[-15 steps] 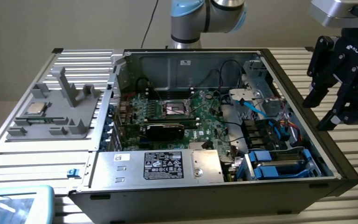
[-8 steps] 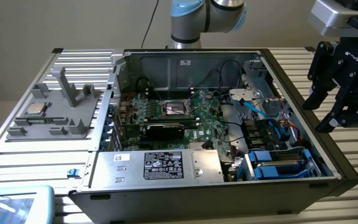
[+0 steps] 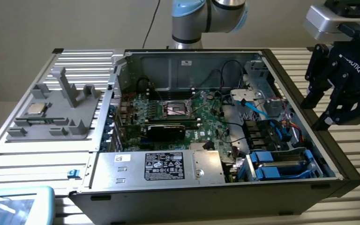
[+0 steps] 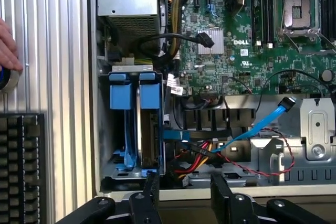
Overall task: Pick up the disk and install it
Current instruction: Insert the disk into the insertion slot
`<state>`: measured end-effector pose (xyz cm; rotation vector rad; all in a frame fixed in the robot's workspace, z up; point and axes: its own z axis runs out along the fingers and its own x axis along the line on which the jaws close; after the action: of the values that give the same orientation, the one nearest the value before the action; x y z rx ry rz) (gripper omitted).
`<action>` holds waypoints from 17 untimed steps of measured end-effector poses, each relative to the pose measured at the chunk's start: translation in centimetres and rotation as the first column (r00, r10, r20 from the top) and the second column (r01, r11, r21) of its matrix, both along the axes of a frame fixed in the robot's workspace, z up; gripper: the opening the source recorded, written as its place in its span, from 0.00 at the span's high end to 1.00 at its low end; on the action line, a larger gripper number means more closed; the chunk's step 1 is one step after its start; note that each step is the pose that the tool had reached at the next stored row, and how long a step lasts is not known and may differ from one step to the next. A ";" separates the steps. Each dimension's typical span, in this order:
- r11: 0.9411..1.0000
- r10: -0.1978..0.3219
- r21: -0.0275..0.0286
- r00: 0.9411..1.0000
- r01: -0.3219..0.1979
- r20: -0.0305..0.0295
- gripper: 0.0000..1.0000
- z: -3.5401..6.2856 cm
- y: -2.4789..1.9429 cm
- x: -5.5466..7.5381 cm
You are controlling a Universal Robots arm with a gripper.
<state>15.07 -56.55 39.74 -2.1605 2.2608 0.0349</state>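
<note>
The disk (image 4: 149, 129) stands on edge in its blue carrier inside the drive cage (image 4: 107, 145) of the open computer case (image 3: 292, 105), beside a second blue carrier (image 4: 121, 98). In the exterior view the cage with the blue carriers (image 3: 280, 164) sits in the case's near corner on the exterior view's right. My black gripper (image 3: 320, 112) hangs above that side wall of the case, just outside the cage. Its fingers (image 4: 152, 187) are open with nothing between them, and the gripper (image 4: 185, 187) is clear of the disk.
A blue data cable (image 4: 262, 124) and red, yellow and black wires (image 4: 199, 156) lie next to the cage. The power supply (image 3: 161, 166) and motherboard (image 3: 180, 112) fill the case. A grey fixture (image 3: 52, 112) holds a processor chip (image 3: 36, 108). A person's hand (image 4: 6, 51) rests on the ribbed table.
</note>
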 end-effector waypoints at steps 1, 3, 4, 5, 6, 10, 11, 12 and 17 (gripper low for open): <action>1.000 0.000 0.000 1.000 0.000 0.000 0.49 -0.01 0.00 0.0; 1.000 -0.002 0.000 1.000 0.002 0.000 0.49 -0.07 0.01 0.1; 1.000 -0.008 0.000 1.000 0.008 0.000 0.49 -0.19 0.02 0.1; 1.000 -0.019 0.000 1.000 0.019 0.000 0.49 -0.33 0.02 0.1; 0.999 -0.032 0.001 0.999 0.032 0.000 0.49 -0.46 0.02 0.1; 0.996 -0.090 0.002 0.996 0.090 0.000 0.49 -0.84 0.03 0.1; 0.995 -0.103 0.003 0.995 0.103 0.000 0.49 -0.92 0.02 0.1; 0.993 -0.116 0.003 0.993 0.116 0.000 0.49 -1.02 0.02 0.1; 0.987 -0.163 0.003 0.987 0.163 0.000 0.49 -1.78 0.07 0.0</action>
<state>15.03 -56.48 37.95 -1.9653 2.4267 0.0355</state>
